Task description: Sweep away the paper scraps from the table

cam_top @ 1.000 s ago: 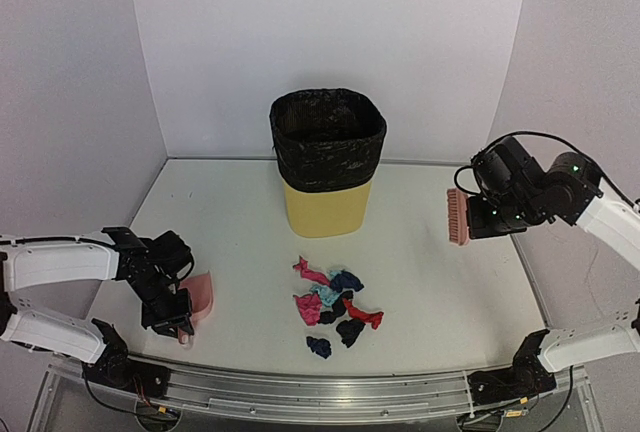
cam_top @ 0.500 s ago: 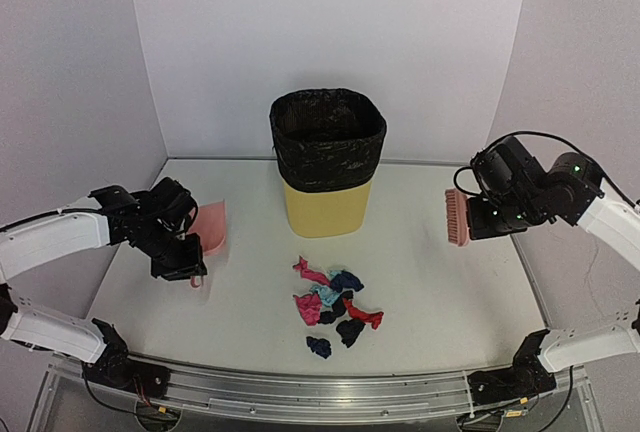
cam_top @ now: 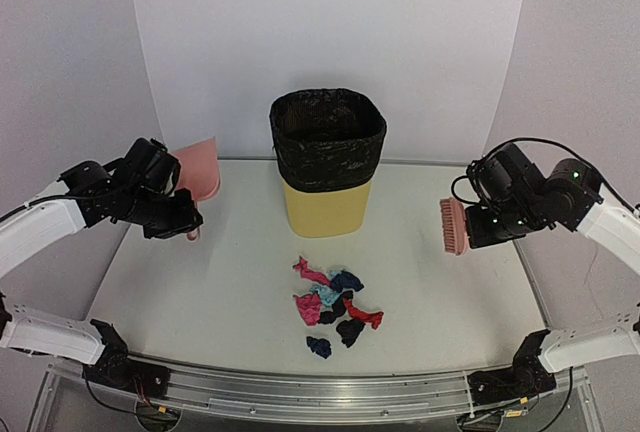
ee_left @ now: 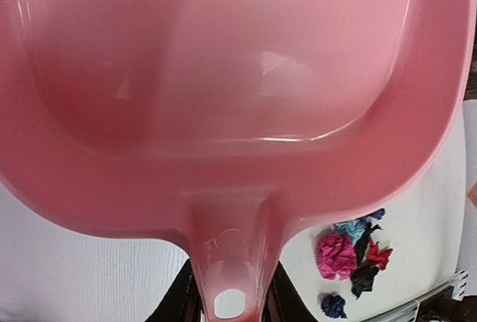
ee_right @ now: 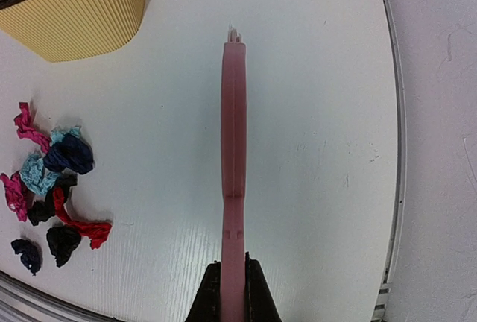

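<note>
1. Paper scraps [cam_top: 335, 304]: a loose heap in pink, red, black, navy and light blue. It lies on the table [cam_top: 230, 297] at near-centre, on the near side of the bin [cam_top: 327, 167]. None is in the pan yet.
2. Dustpan [cam_top: 198, 167]: pink, held aloft at far left, well apart from the heap. The left gripper [cam_top: 186, 220] is clamped on its handle, with the mouth tipped upward. It is probably carried high to clear the tabletop before being set down beside the scraps.
3. Brush [cam_top: 454, 227]: pink, held off the table at right. The right gripper [cam_top: 478, 224] is closed tight on its handle, with the bristles facing left toward the heap. It looks staged for a leftward sweep into the pan.
4. Bin: yellow with a black liner, far centre, likely the final destination.
5. Obscured:
   - The pan fills the left wrist view, leaving only slivers of the fingers and a corner of the heap.
   - The brush shows edge-on in the right wrist view, so its bristles are barely visible.
   - The bin's interior is too dark to read.
   - Overlapping scraps defeat an exact count.
</note>
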Robot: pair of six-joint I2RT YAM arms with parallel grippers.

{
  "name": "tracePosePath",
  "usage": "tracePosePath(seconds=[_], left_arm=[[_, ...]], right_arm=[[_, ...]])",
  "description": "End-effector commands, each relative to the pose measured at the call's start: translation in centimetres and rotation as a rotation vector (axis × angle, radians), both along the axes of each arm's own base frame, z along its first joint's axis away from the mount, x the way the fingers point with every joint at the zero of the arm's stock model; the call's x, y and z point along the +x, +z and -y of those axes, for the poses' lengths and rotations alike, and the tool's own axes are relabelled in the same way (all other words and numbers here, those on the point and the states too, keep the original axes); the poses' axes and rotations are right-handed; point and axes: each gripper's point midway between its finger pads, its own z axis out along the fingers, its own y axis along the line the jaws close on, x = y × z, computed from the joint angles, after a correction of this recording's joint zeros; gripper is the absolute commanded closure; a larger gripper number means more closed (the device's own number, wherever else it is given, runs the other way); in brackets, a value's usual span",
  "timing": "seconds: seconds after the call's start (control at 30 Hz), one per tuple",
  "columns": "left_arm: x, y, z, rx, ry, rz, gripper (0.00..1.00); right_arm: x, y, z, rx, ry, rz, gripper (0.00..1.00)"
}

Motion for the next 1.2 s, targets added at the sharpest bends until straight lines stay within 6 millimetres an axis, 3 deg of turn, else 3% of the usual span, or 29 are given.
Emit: tracePosePath(seconds=[0.0, 0.13, 0.27, 0.4, 0.53, 0.73, 0.8, 0.93, 1.03, 1.17], left_arm=[[1.6, 8.6, 0.5, -0.086, -0.035, 0.250, 1.00], [1.4, 12.1, 2.6, -0.112, -0.206, 0.354, 1.00], [0.1, 12.8, 6.8, -0.121, -0.510, 0.379, 1.00], [-1.1, 10.4, 9.2, -0.044, -0.679, 0.323, 1.00], [-4.6, 7.7, 10.0, 0.039, -0.810, 0.234, 1.00], [-9.5, 2.6, 9.2, 0.102, -0.940, -0.004, 1.00], [-10.5, 2.1, 9.5, 0.090, -0.969, -0.033, 1.00], [-10.7, 2.2, 10.0, 0.086, -0.979, -0.041, 1.00], [-10.3, 0.3, 10.3, 0.135, -0.975, -0.124, 1.00], [-8.5, -0.9, 13.0, 0.180, -1.061, -0.072, 1.00]], right_arm=[[0.0, 0.9, -0.3, 0.047, 0.016, 0.037, 1.00], [-0.1, 0.9, -0.3, 0.046, 0.025, 0.037, 1.00], [-0.2, 1.1, -0.3, 0.049, 0.034, 0.041, 1.00], [-0.3, 1.3, -0.6, 0.062, 0.051, 0.038, 1.00], [-0.4, 1.1, -0.6, 0.052, 0.067, 0.032, 1.00], [-0.4, 0.5, -1.1, 0.044, 0.087, 0.007, 1.00], [-0.3, 0.2, -1.1, 0.033, 0.092, -0.002, 1.00], [-0.3, -0.5, -1.4, 0.026, 0.096, -0.026, 1.00], [-0.4, -0.8, -1.5, 0.027, 0.096, -0.036, 1.00], [-0.3, -0.8, -1.3, 0.016, 0.096, -0.030, 1.00]])
